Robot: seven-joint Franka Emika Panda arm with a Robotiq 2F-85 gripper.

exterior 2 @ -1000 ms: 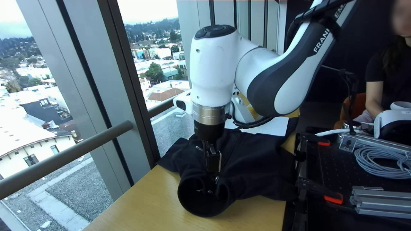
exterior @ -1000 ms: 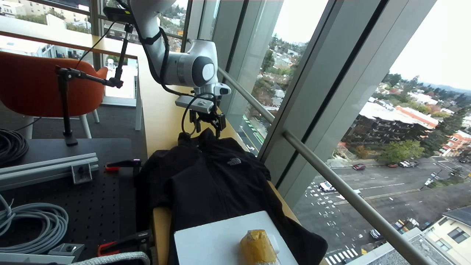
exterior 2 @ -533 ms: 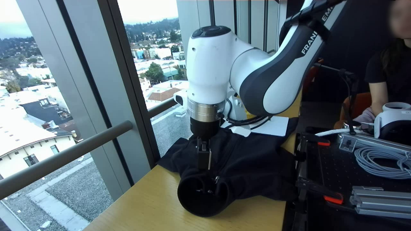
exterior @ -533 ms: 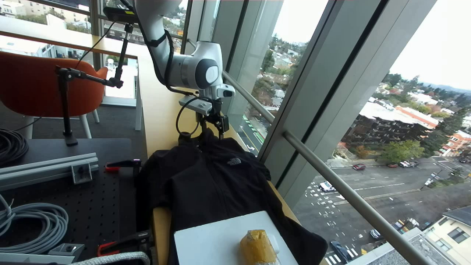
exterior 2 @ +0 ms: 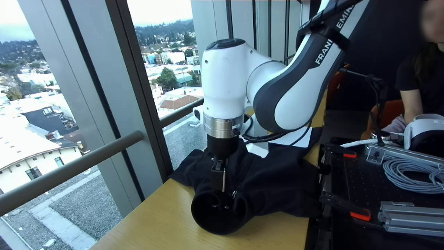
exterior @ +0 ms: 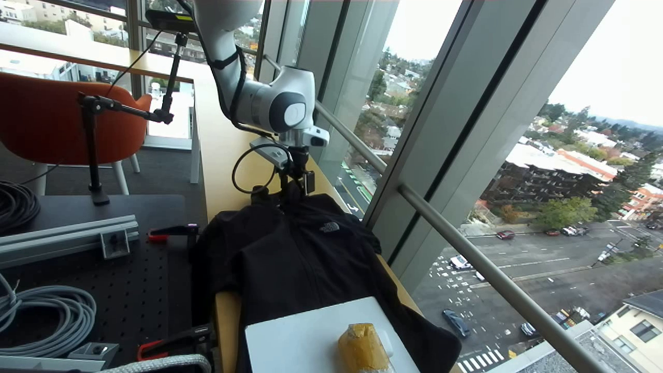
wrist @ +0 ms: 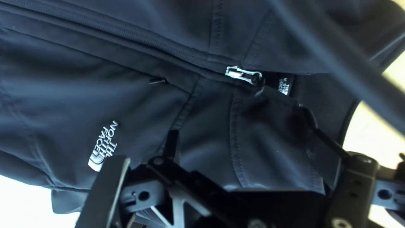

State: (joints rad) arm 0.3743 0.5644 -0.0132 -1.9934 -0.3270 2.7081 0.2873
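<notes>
A black jacket (exterior: 279, 254) with a white North Face logo lies flat on the wooden table, its front upward. It also shows in an exterior view (exterior 2: 274, 184) with its open collar (exterior 2: 220, 217) near the camera, and it fills most of the wrist view (wrist: 133, 95). The silver zipper pull (wrist: 242, 75) sits at the collar end of the zip. My gripper (wrist: 250, 142) is open, with its fingers on either side of the jacket's logo-side collar and shoulder cloth. In both exterior views the gripper (exterior: 297, 187) (exterior 2: 218, 182) points down at the collar. Whether it touches the cloth I cannot tell.
A white box (exterior: 305, 331) with a yellow wrapped item (exterior: 364, 347) rests on the jacket's lower end. Windows with a metal rail (exterior: 497, 264) run along one table side. A black perforated board (exterior: 140, 290) with coiled cable (exterior: 67, 316) and clamps lies along the opposite side.
The gripper has turned about its upright axis, shifted a little toward the window and come down slightly. Its cable loop has swung outward. The jacket looks unmoved.
</notes>
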